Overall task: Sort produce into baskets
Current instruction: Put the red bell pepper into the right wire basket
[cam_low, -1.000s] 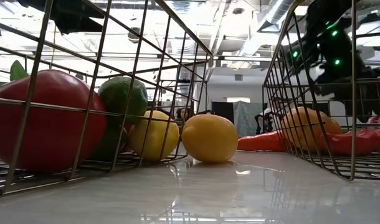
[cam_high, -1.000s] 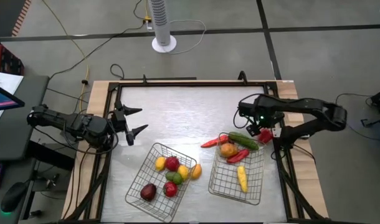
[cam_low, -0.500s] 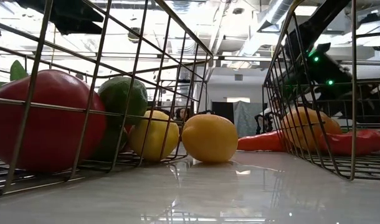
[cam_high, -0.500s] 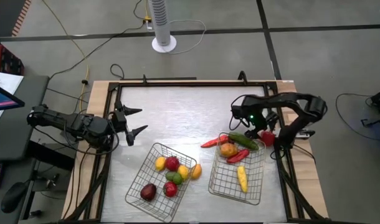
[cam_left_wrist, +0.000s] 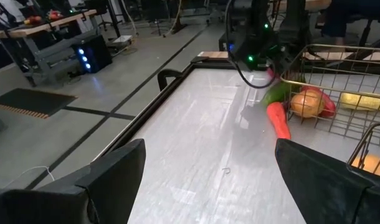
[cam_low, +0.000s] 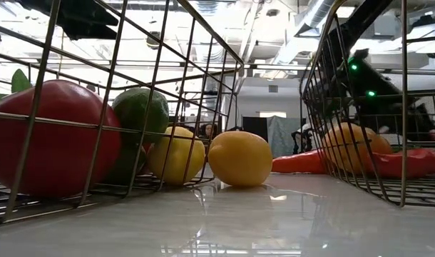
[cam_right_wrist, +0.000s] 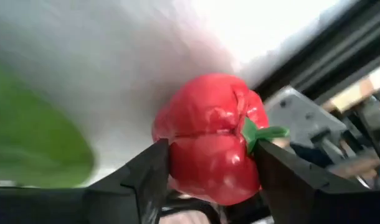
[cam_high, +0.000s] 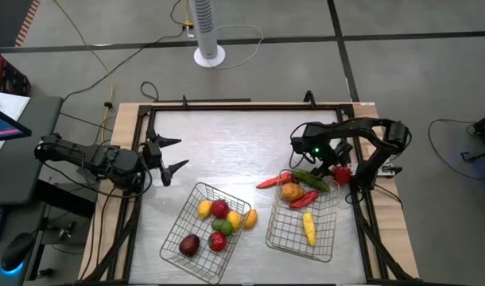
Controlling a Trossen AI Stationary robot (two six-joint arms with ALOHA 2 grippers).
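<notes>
Now red pepper [cam_right_wrist: 210, 144] sits between right fingers [cam_right_wrist: 149, 178].

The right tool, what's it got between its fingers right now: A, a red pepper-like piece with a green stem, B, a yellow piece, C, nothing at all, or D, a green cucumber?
A: in the right wrist view the right tool has its two dark fingers closed against the sides of a red pepper-like piece with a green stem.
</notes>
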